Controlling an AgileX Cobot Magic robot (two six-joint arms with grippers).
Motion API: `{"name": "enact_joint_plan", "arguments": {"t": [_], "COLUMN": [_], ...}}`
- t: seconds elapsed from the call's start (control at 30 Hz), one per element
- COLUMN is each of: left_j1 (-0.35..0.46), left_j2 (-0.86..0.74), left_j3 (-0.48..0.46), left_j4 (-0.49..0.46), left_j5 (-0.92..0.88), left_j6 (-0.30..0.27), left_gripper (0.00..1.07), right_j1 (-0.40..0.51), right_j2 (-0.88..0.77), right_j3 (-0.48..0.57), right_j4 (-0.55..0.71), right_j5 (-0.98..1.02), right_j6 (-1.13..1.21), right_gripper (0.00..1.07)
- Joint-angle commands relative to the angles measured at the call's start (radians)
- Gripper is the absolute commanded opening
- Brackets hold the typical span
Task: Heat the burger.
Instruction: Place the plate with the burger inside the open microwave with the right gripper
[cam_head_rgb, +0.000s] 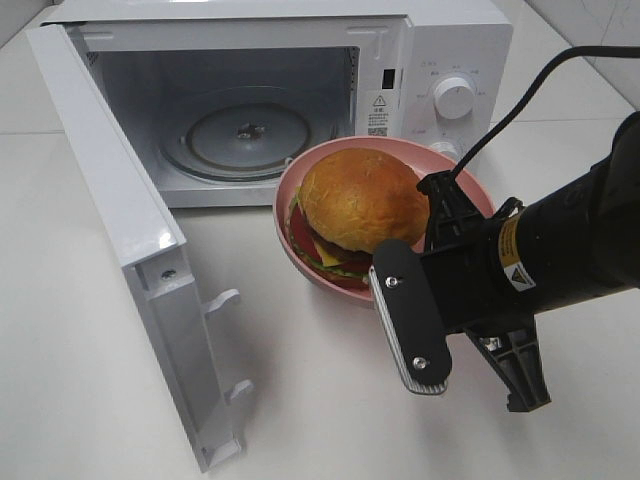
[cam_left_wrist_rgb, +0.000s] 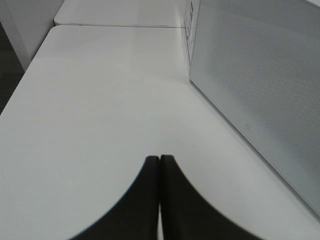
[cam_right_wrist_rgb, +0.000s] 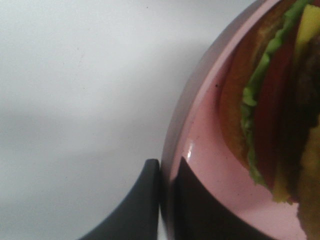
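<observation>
Nearest us, the right tool (cam_right_wrist_rgb: 167, 167) is pinched on the rim of the round pink plate (cam_head_rgb: 288, 215), one black finger inside the rim and one outside. On that plate sits the round burger with a golden-brown bun (cam_head_rgb: 362, 200) (patty, cheese and greens show at its edge), just in front of the white microwave oven (cam_head_rgb: 440, 60), beside its swung-open door (cam_head_rgb: 110, 210). Inside the microwave lies the round glass turntable (cam_head_rgb: 245, 140). The left tool (cam_left_wrist_rgb: 160, 162) is closed on nothing above the white bench (cam_left_wrist_rgb: 100, 100), beside the microwave's perforated side.
</observation>
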Motion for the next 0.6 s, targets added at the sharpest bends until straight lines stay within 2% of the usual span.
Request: {"name": "enact_joint_plan", "arguments": {"t": [0.03, 0.6], "left_j1": [0.001, 0.001], "left_j2": [-0.020, -0.020], "left_j3": [0.002, 0.002], "left_j4": [-0.005, -0.005], "left_j5": [-0.013, -0.013], "left_j6": [0.000, 0.000], "left_gripper": [0.00, 0.00], "right_j1": [-0.001, -0.001], "right_j2": [-0.012, 0.083], "right_j3": [-0.008, -0.008], "right_j4": [-0.019, -0.019], "right_j5": [-0.091, -0.215], "right_j6": [-0.050, -0.102], "right_gripper": [0.00, 0.00]}}
